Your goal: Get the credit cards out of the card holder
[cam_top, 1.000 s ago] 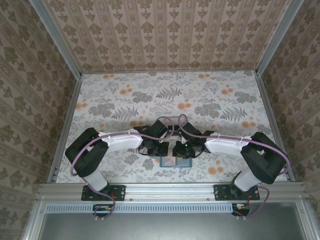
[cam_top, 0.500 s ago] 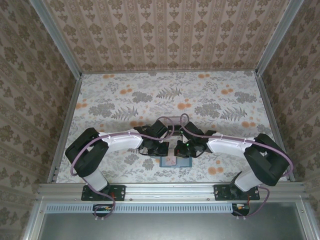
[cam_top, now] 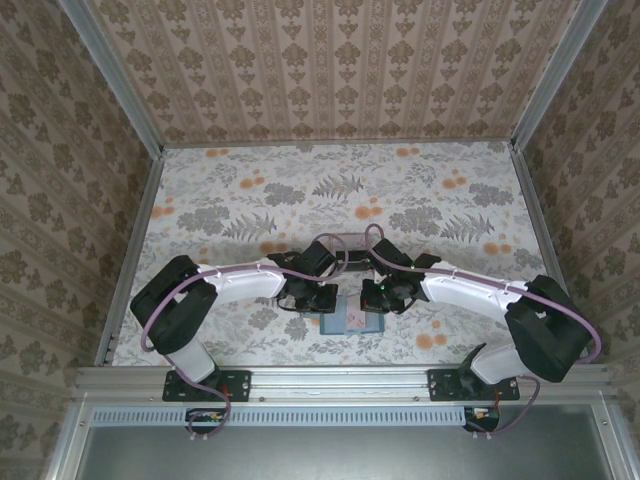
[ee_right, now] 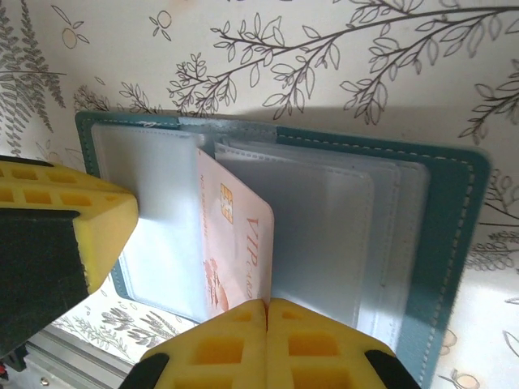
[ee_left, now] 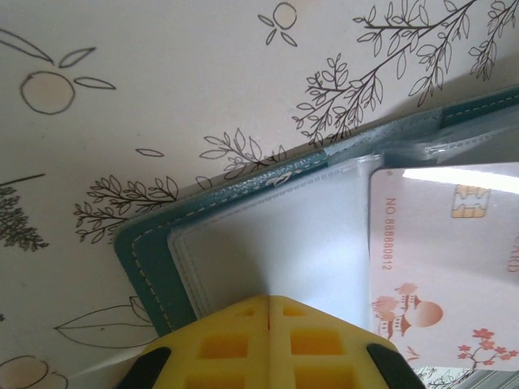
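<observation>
The teal card holder [cam_top: 332,324] lies open on the floral table near the front edge, between both grippers. My left gripper [ee_left: 268,300] is shut, its yellow tips resting on the clear pocket of the card holder's [ee_left: 146,259] left panel. A pale pink credit card [ee_left: 438,259] lies just to its right. My right gripper [ee_right: 266,304] is shut on the lower edge of that credit card [ee_right: 235,235], which stands tilted up out of the card holder's [ee_right: 442,235] pockets. The left gripper's fingers [ee_right: 73,219] press the left panel down. From above, the card [cam_top: 356,316] shows as a pale patch.
A small clear box [cam_top: 338,243] sits just behind the two wrists. The metal front rail [cam_top: 340,378] runs close below the card holder. Patterned walls enclose the table on three sides, with open floral surface toward the back.
The right gripper has shut on the card and drawn to the right, its elbow swinging outward. More of the card holder shows between the grippers. The left arm has stayed put.
</observation>
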